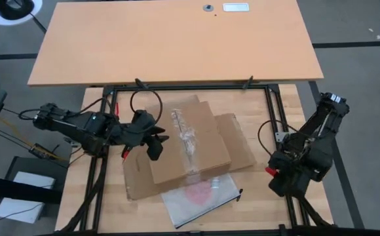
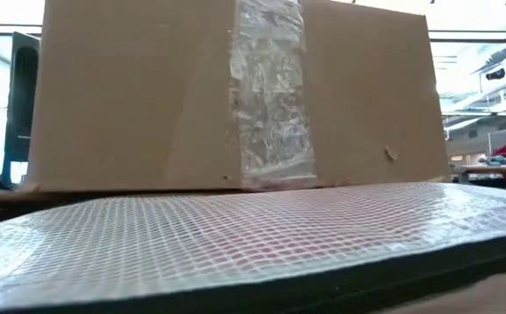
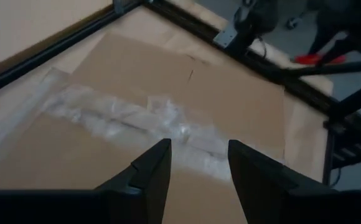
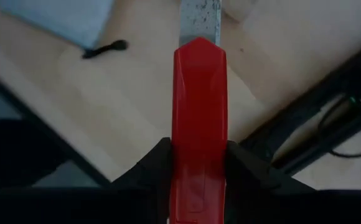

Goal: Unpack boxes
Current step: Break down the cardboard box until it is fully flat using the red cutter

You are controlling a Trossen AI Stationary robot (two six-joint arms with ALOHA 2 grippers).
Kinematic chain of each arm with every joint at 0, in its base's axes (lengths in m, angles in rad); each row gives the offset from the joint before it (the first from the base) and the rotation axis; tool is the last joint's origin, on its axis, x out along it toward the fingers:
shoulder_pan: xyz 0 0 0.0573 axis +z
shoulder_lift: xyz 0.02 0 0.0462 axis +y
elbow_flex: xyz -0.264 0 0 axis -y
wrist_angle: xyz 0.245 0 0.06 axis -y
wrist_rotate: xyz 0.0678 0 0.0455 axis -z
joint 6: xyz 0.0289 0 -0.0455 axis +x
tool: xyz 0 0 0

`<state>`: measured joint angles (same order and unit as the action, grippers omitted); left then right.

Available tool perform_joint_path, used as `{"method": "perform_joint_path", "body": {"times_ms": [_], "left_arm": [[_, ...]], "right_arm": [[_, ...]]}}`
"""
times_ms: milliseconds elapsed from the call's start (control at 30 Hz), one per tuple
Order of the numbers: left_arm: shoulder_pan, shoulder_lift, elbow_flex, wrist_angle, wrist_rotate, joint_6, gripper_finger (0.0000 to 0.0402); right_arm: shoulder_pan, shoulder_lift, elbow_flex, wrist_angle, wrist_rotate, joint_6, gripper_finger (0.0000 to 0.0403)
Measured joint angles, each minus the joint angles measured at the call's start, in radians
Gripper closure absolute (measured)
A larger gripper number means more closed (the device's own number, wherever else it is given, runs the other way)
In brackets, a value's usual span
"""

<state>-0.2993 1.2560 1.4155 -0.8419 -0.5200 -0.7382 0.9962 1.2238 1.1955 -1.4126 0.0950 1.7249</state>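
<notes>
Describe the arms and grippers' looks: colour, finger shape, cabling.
Both arms are dark, jointed, with black cables looping off them. The left gripper has two black, flat, wedge-shaped fingers. The right gripper has matching black fingers. No markings are legible.

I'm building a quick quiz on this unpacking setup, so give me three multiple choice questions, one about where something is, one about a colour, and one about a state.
1. Where does the clear zip bag lie?
A. on top of the carton
B. on the table at the carton's near edge
C. in the left gripper

2. What colour is the box cutter's handle?
A. red
B. blue
C. yellow

3. What state is the left gripper in?
A. shut on tape
B. shut on a flap
C. open above the taped cardboard carton

Answers: 1 B, the high view shows it beside the carton. 2 A, seen in the right gripper. 3 C, its fingers stand apart, holding nothing.
</notes>
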Motion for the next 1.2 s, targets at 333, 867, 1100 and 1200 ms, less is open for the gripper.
{"method": "perform_joint_path", "body": {"times_ms": [333,867,1100,1200], "left_arm": [[-0.002,0.059,0.000,0.387,0.049,0.231,0.0232],[0.004,0.572,0.650,0.313,0.207,0.618,0.0231],[0.006,0.763,0.900,0.280,0.261,0.854,0.0194],[0.000,0.782,0.870,0.309,0.279,0.949,0.0176]], "right_arm": [[-0.017,-0.026,0.210,0.002,0.214,-0.239,0.0284],[-0.206,-0.026,0.305,0.284,0.214,-0.781,0.0283],[-0.300,-0.026,0.305,0.335,0.039,-0.863,0.0283],[-0.334,-0.026,0.305,0.349,-0.005,-0.872,0.0283]]}}
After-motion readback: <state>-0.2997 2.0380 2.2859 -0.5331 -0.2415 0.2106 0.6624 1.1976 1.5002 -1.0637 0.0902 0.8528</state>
